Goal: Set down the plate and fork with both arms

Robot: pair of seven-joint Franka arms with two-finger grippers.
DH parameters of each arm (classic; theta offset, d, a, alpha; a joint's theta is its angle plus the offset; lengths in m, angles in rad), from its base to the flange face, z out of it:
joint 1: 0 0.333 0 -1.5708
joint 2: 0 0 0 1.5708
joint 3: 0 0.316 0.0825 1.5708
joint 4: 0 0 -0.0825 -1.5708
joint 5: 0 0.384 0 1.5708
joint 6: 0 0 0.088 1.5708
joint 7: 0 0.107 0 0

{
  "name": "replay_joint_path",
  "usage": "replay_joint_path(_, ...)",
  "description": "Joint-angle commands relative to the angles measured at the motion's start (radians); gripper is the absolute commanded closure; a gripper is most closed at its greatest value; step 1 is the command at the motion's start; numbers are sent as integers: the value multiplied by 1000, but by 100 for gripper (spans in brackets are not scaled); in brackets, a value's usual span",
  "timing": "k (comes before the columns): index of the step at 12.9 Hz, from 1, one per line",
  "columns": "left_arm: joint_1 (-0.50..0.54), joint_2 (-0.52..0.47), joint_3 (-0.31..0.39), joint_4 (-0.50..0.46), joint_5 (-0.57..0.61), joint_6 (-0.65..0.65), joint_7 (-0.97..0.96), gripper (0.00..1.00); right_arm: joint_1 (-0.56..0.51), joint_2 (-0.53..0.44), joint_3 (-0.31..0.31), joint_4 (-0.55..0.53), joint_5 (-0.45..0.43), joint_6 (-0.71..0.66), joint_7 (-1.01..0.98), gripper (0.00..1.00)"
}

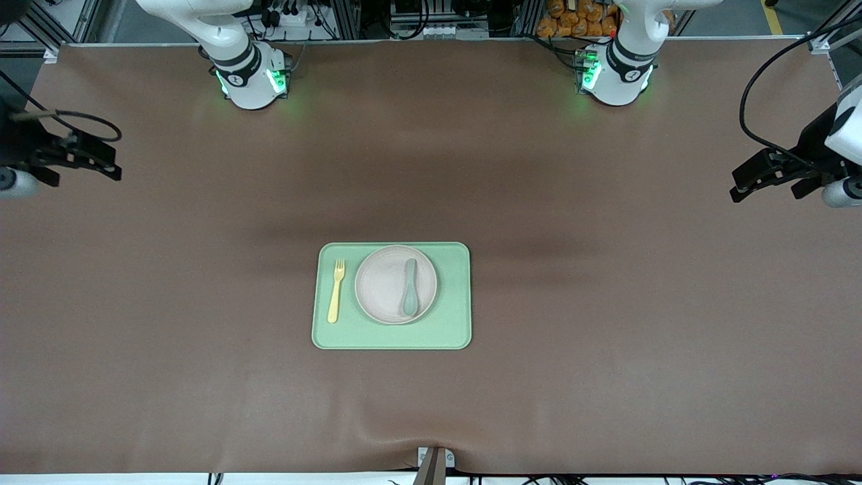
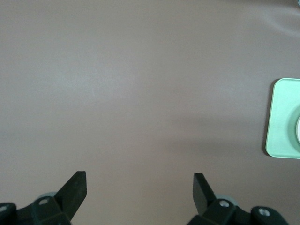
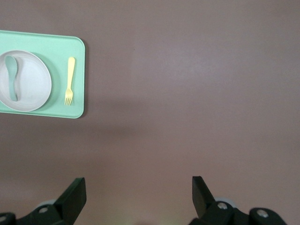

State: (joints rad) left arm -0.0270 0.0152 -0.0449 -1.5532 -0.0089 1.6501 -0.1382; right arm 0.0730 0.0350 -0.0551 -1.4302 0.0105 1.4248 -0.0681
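A round cream plate (image 1: 382, 283) (image 3: 33, 84) lies in the middle of a light-green tray (image 1: 390, 337) (image 3: 61, 110) at the table's centre. The pale-yellow fork (image 1: 335, 291) (image 3: 70, 80) lies on the tray beside the plate, toward the right arm's end. My left gripper (image 1: 736, 190) (image 2: 139, 180) hangs open and empty over the bare table at the left arm's end. Over the right arm's end my right gripper (image 1: 116, 165) (image 3: 138, 183) is likewise open with nothing in it. Both are well apart from the tray.
A grey-green spoon (image 1: 409, 288) (image 3: 11, 77) rests on the plate. A corner of the tray (image 2: 283, 117) shows in the left wrist view. The brown mat (image 1: 606, 337) covers the whole table; a small clamp (image 1: 434, 461) sits at its front edge.
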Motion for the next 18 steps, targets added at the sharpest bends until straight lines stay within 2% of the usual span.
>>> replay_joint_path(1,10,3,0,5,-5,-19,25,0,-28,-23,4,0,-14,-15,2,0)
replay_joint_path(5,9,3,0,10,-5,-19,23,0,-38,-14,8,66,-17,-56,4,0)
replay_joint_path(9,10,2,0,12,-5,-21,32,0,-61,-15,8,62,-7,-63,19,0)
replay_joint_path(11,9,2,0,10,-5,-21,32,0,-56,-17,11,57,8,-63,94,0)
replay_joint_path(18,10,2,0,12,-5,-21,34,0,-53,-18,11,40,9,-61,83,0)
